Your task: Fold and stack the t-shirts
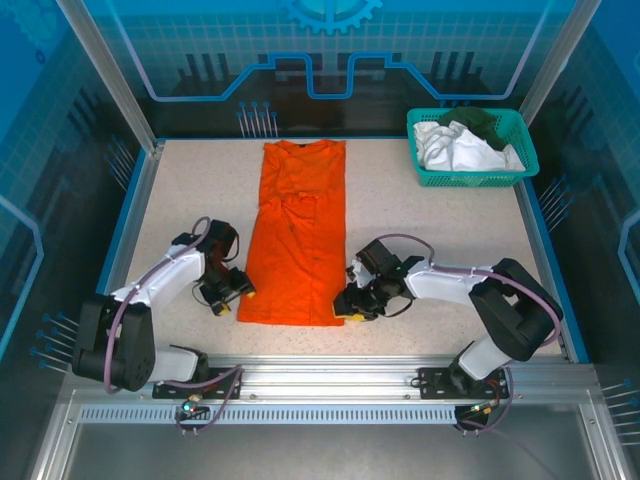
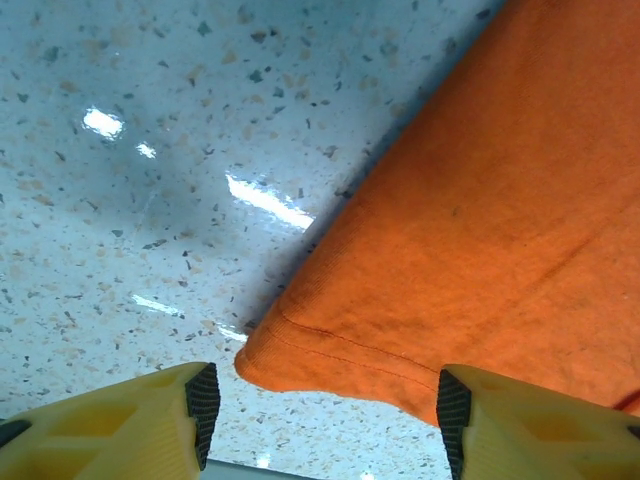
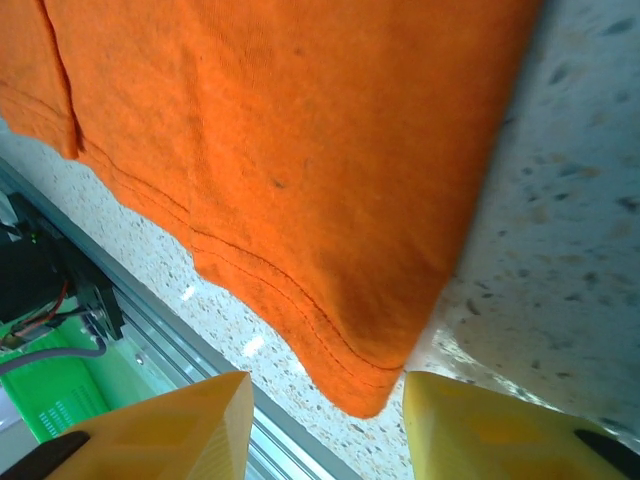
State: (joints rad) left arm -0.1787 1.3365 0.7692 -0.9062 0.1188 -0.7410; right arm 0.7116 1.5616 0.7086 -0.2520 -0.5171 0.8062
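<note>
Two wrist close-ups: orange t-shirt stitching

Speckled beige tabletop w/ blue panel walls, gear logo at back, alum. rail in front.

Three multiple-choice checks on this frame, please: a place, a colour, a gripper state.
1. The basket sits on the table at: A) the far right corner B) the near left corner C) the centre.
2. The shirt spread flat is: A) white B) orange C) green.
3. The left gripper is: A) shut on the shirt B) shut, empty C) open at the shirt's near corner.
1 A: the top view shows it far right. 2 B: the cloth is bright orange. 3 C: the wrist view shows a wide gap around the corner.
</note>
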